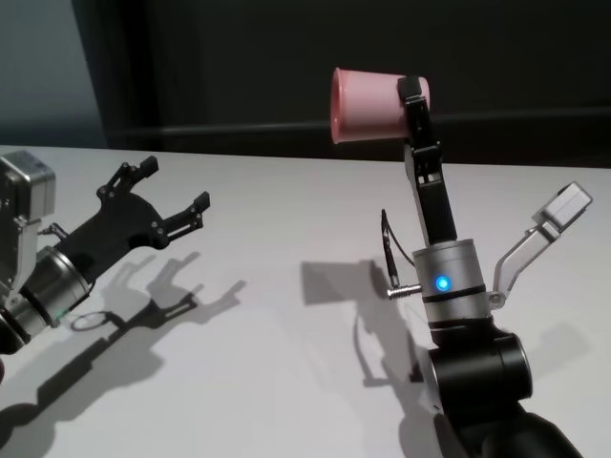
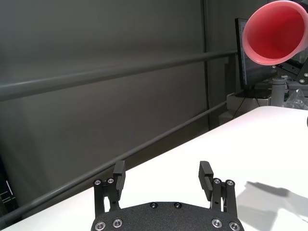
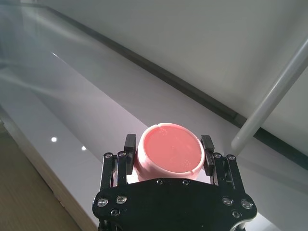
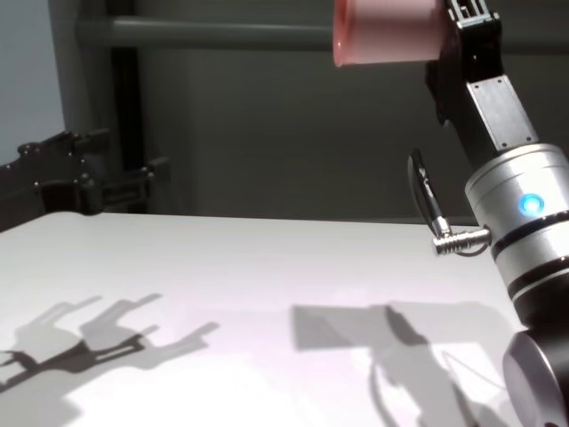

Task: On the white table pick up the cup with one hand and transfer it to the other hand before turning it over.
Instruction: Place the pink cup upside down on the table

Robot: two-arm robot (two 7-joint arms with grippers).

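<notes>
You are seeing the right gripper [image 1: 412, 95] clamping the cup [image 1: 372, 105] near its base (light, slick plastic, probably); left gripper [image 1: 170, 196] gaping empty.

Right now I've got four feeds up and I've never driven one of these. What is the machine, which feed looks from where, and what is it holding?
It is a robot with two arms, each ending in a black two-fingered gripper. The head view looks down from above the white table; the chest view sits lower, near the table's edge. The other two cameras ride on the wrists, each looking out along its own fingers.

The right gripper, on the arm with the blue light, is raised above the table and shut on the pink cup. The cup lies sideways, its open mouth facing the left arm; the right wrist view shows its base between the fingers.

The left gripper is open and holds nothing, hovering over the table's left side and aimed toward the cup. Only shadows show on the tabletop.
</notes>
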